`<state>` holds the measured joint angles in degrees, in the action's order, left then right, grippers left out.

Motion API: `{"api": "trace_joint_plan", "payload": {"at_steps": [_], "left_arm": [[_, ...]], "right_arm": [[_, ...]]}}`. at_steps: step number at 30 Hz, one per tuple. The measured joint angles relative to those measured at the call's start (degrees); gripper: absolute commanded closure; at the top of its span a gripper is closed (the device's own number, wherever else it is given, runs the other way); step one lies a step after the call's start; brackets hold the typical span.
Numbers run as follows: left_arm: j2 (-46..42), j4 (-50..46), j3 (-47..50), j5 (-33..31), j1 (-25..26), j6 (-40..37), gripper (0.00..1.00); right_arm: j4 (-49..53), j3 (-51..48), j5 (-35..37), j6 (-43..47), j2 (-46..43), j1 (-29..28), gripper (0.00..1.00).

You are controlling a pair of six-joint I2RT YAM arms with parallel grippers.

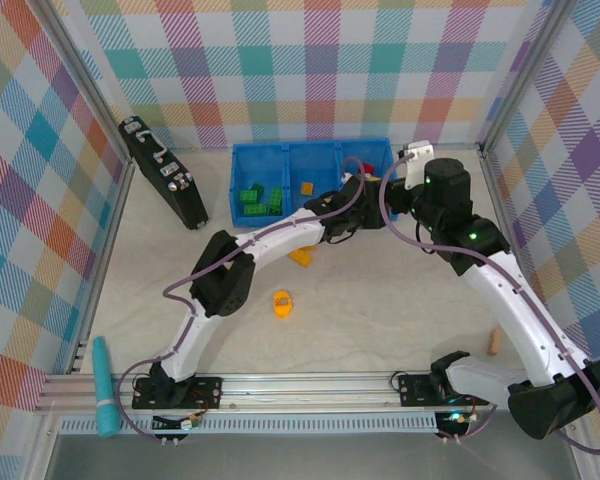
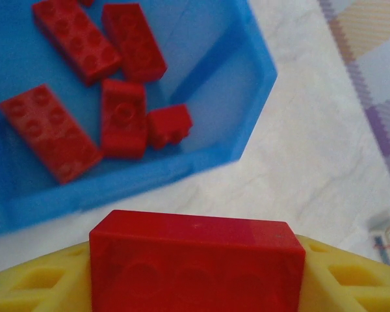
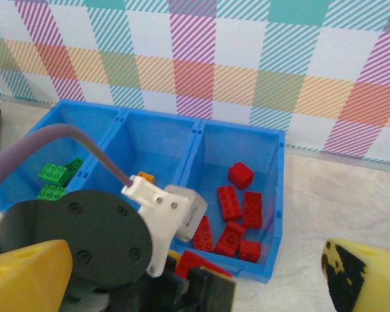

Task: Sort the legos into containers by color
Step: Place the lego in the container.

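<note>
My left gripper (image 2: 196,279) is shut on a red lego (image 2: 195,257), its yellow fingers (image 2: 32,286) pressed against both ends. It hangs just in front of the near right corner of the blue container tray (image 2: 247,123). Several red legos (image 2: 123,120) lie in the right compartment. From above, green legos (image 1: 260,200) fill the left compartment and an orange one (image 1: 306,187) lies in the middle one. My right gripper (image 3: 195,279) stands open above the left wrist. A yellow lego (image 1: 302,257) and a rounded yellow piece (image 1: 283,303) lie on the table.
A black case (image 1: 163,172) leans at the far left beside the tray. Near the right arm lies a tan cork cylinder (image 1: 494,342). A teal tool (image 1: 104,385) rests at the near left edge. Both arms crowd the tray's right end.
</note>
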<state>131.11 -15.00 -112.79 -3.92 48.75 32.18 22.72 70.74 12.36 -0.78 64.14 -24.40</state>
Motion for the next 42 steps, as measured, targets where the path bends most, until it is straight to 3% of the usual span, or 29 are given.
{"api": "trace_joint_plan", "payload": {"at_steps": [7,16,23,27,29,37,42], "left_arm": [[7.5,4.87,-4.74,-1.9,-1.4,3.93,0.37],[8.48,9.92,-8.0,-4.55,-3.32,8.46,0.34],[11.34,12.46,-12.2,-6.4,-4.07,11.76,0.28],[14.21,13.0,-15.82,-6.4,-4.13,13.07,0.17],[14.62,13.7,-16.35,-6.19,-4.2,13.66,0.17],[13.11,14.91,-14.36,-3.96,-5.38,12.83,0.17],[2.62,17.59,-4.26,-0.7,-7.32,10.16,0.17]], "right_arm": [[-0.02,-1.44,-0.46,-0.02,-0.9,0.07,0.01],[-0.02,-2.51,-1.86,-0.59,-1.22,0.09,0.01],[0.02,-2.6,-2.67,-1.57,-1.49,0.09,0.01],[0.22,-2.6,-2.82,-1.57,-2.25,0.09,0.01],[0.48,-2.6,-2.82,-1.57,-2.8,0.09,0.01],[3.61,-2.71,-2.82,-1.84,-5.31,0.09,0.01],[6.91,-5.84,-5.01,-4.66,-8.5,0.09,0.01]]}}
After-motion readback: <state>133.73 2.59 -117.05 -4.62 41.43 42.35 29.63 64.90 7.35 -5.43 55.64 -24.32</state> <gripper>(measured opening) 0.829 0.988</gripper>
